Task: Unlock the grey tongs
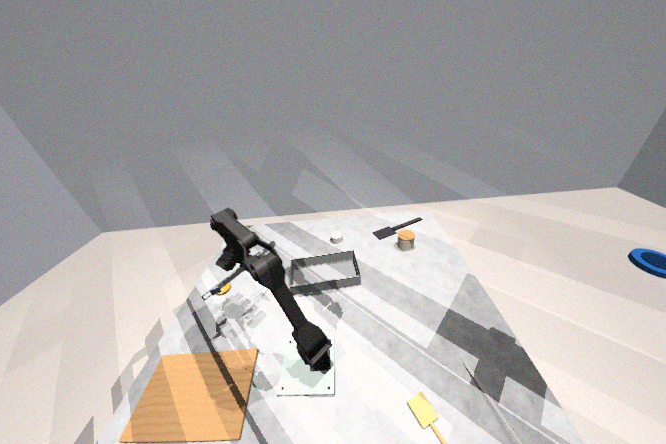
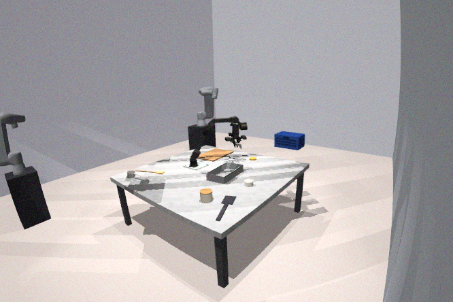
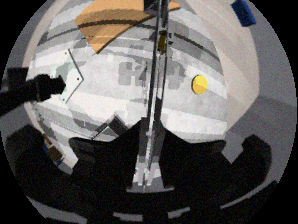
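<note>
The grey tongs (image 1: 225, 283) (image 3: 156, 80) are off the roasting tin and in the air, held by my gripper (image 3: 147, 123) (image 2: 236, 139), which is shut on them. In the wrist view their two arms run close together, up from between the fingers; whether the lock is released cannot be told. The roasting tin (image 1: 326, 285) (image 2: 216, 177) stands on the table to one side of the gripper, its corner showing at the lower left of the wrist view. The wooden board (image 1: 187, 392) (image 2: 215, 154) (image 3: 94, 32) lies flat, apart from the tongs and partly beyond them in the wrist view.
A yellow disc (image 1: 225, 289) (image 2: 252, 158) (image 3: 199, 84) lies near the tongs. The arm's pale base plate (image 1: 307, 386) is between board and yellow spatula (image 1: 423, 409). A white pot (image 1: 336, 237), an orange-topped jar (image 1: 406, 241) and a black spatula (image 1: 383, 232) are beyond the tin.
</note>
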Motion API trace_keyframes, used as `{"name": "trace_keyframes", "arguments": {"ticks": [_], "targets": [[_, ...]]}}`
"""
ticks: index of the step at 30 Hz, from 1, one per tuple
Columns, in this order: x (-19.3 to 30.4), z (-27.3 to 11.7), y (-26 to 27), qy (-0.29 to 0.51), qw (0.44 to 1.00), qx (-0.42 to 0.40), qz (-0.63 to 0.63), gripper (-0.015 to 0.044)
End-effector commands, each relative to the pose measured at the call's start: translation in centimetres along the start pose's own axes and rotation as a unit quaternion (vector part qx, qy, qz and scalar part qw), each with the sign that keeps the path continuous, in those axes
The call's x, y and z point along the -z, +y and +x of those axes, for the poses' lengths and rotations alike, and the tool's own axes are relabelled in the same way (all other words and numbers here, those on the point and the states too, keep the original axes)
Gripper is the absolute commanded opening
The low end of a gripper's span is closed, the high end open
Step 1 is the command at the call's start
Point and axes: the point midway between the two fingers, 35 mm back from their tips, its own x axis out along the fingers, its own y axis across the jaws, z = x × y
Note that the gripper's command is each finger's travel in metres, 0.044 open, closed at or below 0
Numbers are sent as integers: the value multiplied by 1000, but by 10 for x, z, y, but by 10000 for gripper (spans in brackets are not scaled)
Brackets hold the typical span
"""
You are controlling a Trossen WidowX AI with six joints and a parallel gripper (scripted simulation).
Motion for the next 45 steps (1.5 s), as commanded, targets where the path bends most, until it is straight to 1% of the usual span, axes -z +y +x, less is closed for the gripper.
{"name": "trace_keyframes", "arguments": {"ticks": [1,7,24,34,45], "targets": [[-6,0,-1,0,1000,-2,15,-150],[-22,0,-2,-1,999,-1,33,-150],[-132,-1,5,-7,986,-1,169,-150],[-195,-2,24,-10,968,-5,251,-150],[-260,-4,56,-12,940,-9,340,-150]]}}
